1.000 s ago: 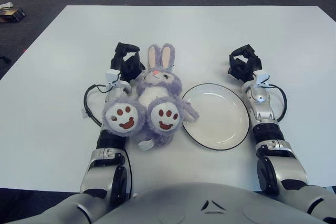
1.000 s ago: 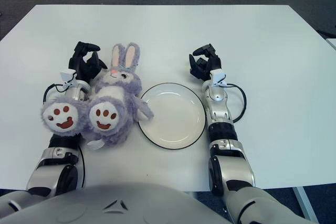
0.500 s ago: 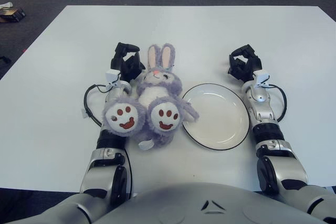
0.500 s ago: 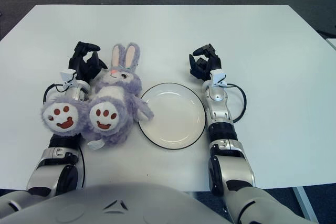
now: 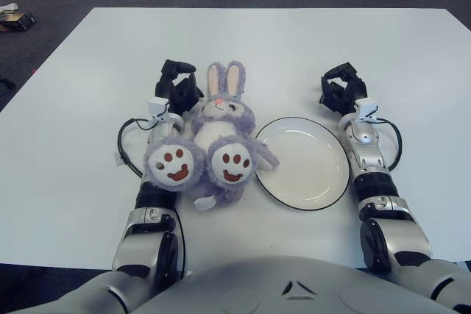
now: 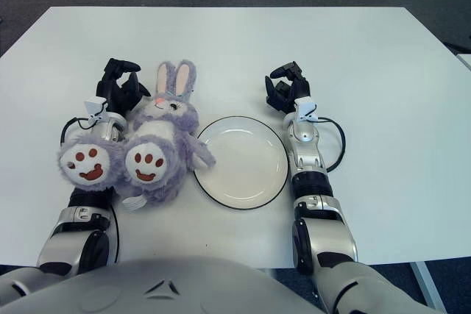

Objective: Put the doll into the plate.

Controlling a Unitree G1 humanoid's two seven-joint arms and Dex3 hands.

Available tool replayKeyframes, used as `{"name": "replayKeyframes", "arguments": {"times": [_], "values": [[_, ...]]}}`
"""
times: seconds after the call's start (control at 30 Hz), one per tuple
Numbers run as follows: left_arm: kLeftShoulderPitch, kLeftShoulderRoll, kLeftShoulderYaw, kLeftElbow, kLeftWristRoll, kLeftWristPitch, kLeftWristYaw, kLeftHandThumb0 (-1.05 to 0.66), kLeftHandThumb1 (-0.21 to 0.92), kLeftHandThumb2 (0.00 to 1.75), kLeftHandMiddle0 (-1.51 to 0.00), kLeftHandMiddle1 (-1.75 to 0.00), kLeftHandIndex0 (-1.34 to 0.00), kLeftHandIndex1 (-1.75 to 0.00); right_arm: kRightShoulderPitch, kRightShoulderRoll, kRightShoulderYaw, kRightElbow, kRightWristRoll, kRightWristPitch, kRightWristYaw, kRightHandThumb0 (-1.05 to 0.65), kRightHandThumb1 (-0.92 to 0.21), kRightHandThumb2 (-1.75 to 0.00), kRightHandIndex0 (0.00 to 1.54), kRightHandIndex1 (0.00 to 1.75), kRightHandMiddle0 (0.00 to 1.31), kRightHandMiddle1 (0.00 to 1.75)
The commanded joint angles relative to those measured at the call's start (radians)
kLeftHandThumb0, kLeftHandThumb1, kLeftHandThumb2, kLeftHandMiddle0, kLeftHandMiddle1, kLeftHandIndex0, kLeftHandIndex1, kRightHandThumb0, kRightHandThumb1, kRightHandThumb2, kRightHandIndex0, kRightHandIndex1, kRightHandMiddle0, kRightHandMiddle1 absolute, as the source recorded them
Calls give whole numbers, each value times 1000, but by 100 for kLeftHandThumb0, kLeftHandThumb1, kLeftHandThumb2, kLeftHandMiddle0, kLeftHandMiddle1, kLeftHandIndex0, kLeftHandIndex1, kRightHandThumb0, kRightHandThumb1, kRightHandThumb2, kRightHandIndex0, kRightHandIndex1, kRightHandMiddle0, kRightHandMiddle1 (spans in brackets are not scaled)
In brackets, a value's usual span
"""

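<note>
A purple plush rabbit doll [image 5: 218, 140] with pink-lined ears sits on the white table, its two soled feet facing me. One foot lies over my left forearm. My left hand [image 5: 179, 86] shows just left of the doll's head, its dark fingers curled and holding nothing. To the doll's right lies a white plate [image 5: 324, 148] with a dark rim, and one of the doll's arms reaches over the plate's left edge. My right hand [image 5: 341, 90] shows beyond the plate's upper right rim, fingers curled and holding nothing.
The white table [image 5: 280, 49] stretches on beyond the hands. Dark carpet surrounds it, with a small dark box [image 5: 16, 18] on the floor at the far left.
</note>
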Motion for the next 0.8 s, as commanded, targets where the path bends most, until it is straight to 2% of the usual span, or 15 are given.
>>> {"name": "replayKeyframes", "arguments": {"times": [0.0, 0.2, 0.43, 0.47, 0.5, 0.57, 0.77], "values": [[52, -1, 8, 35, -16, 5, -12, -36, 82, 65, -80, -175, -27, -175, 43, 12, 0, 42, 0, 30, -3, -38, -74, -69, 87, 175, 38, 166], [46, 32, 33, 8, -55, 12, -49, -36, 82, 65, -80, -175, -27, -175, 40, 15, 3, 41, -3, 34, -8, -38, -74, -69, 87, 175, 38, 166], [46, 35, 35, 6, -59, 14, -55, -36, 82, 65, -80, -175, -27, -175, 40, 16, 2, 39, -3, 34, -8, -38, -75, -68, 88, 175, 38, 166], [44, 74, 34, 19, -87, -41, -149, -36, 82, 65, -80, -175, -27, -175, 41, 16, 3, 35, -4, 37, -10, -38, -75, -68, 88, 175, 38, 166], [39, 119, 37, 36, -124, -85, -257, -36, 84, 59, -79, -175, -29, -170, 42, 17, 4, 32, -6, 39, -11, -38, -75, -68, 88, 175, 38, 166], [30, 176, 45, 58, -170, -133, -388, -35, 89, 42, -77, -167, -37, -159, 43, 17, 5, 29, -7, 41, -13, -38, -75, -68, 88, 175, 38, 166], [15, 197, 58, 95, -191, -164, -451, -35, 92, 32, -77, -156, -42, -152, 43, 17, 5, 30, -7, 41, -13, -38, -75, -68, 88, 175, 38, 166]]}}
